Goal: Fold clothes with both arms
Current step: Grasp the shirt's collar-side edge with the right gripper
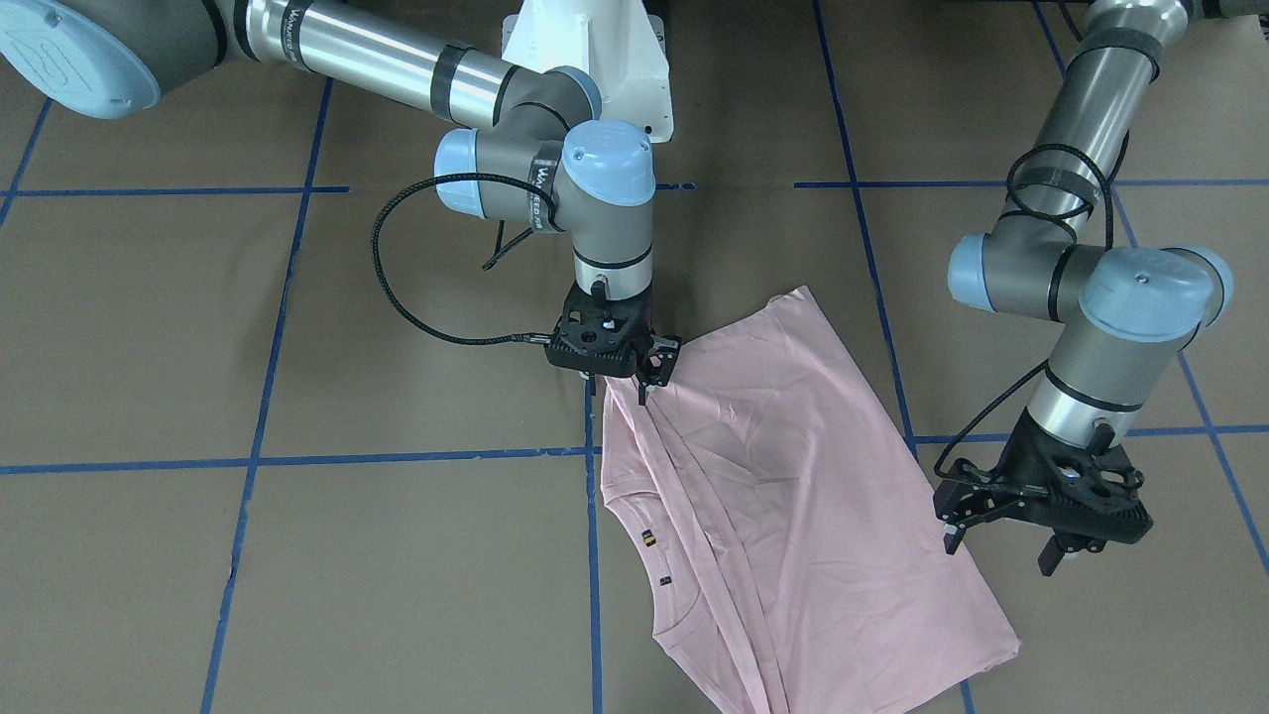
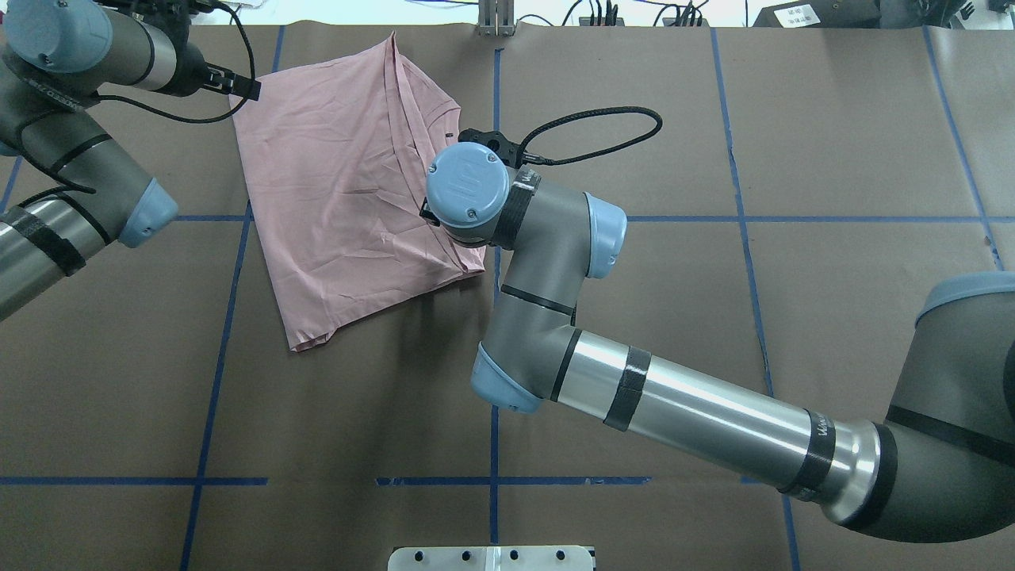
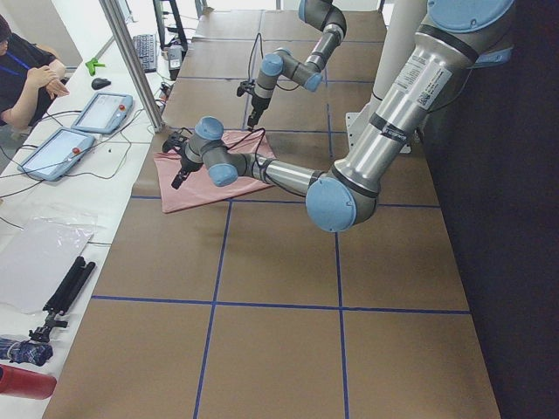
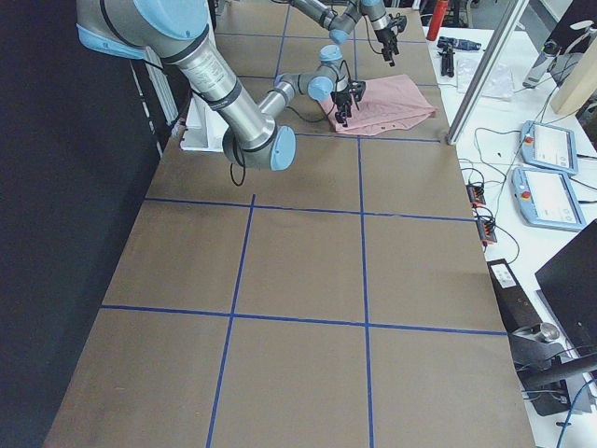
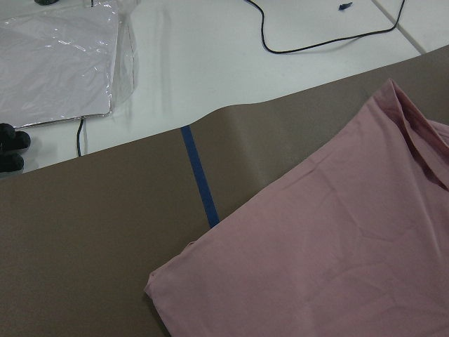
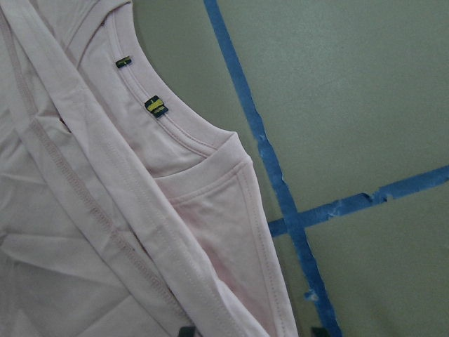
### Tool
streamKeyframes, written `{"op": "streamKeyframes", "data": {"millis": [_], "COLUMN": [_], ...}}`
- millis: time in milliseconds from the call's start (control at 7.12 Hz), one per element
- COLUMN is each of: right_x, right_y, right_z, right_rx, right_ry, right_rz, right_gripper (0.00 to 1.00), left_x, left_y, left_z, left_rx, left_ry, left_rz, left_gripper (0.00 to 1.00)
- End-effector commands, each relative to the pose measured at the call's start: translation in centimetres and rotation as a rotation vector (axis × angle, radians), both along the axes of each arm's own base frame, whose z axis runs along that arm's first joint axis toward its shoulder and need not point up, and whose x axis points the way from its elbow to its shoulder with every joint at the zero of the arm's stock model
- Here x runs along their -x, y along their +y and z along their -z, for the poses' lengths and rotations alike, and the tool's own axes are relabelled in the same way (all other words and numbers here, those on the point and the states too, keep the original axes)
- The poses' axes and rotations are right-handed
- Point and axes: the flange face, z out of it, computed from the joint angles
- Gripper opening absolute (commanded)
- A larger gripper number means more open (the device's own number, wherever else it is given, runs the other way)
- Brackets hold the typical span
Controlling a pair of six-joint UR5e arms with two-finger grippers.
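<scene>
Pale pink short-sleeved T-shirt [image 1: 793, 476], flat on brown paper-covered bench [image 1: 397, 555]. My right fingers [image 1: 656, 367]: spread, shirt edge between them. My left fingers [image 1: 1053, 553]: spread, just beside the opposite edge.

One pink T-shirt [image 1: 813, 466] and two robot arms [image 1: 397, 59] [image 1: 1091, 109]

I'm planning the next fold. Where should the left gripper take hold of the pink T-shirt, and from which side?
Probably grip the T-shirt at its corner nearest the open left gripper, coming in over the table beside it. That edge lies flat and uncovered, whereas the opposite side is layered with overlapping folds.
</scene>
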Motion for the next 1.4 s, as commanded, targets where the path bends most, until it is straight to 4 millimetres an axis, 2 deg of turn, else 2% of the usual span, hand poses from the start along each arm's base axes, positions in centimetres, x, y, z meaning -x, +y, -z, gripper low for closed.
{"op": "streamKeyframes", "data": {"millis": [0, 421, 1263], "right_x": [1.3, 2.6, 2.8], "right_y": [0.4, 1.7, 1.6], "right_z": [-1.0, -1.6, -2.4], "right_rx": [-0.004, -0.012, -0.006], "right_ry": [0.0, 0.018, 0.037], "right_rz": [0.007, 0.014, 0.017], "right_gripper": [0.61, 0.58, 0.52], "left_x": [-0.5, -0.5, -0.4], "left_y": [0.2, 0.3, 0.5], "left_z": [0.1, -0.2, -0.3], "left_rx": [0.014, 0.017, 0.016], "left_ry": [0.013, 0.01, 0.011], "left_rz": [0.005, 0.004, 0.004], "left_gripper": [1.0, 1.0, 1.0]}}
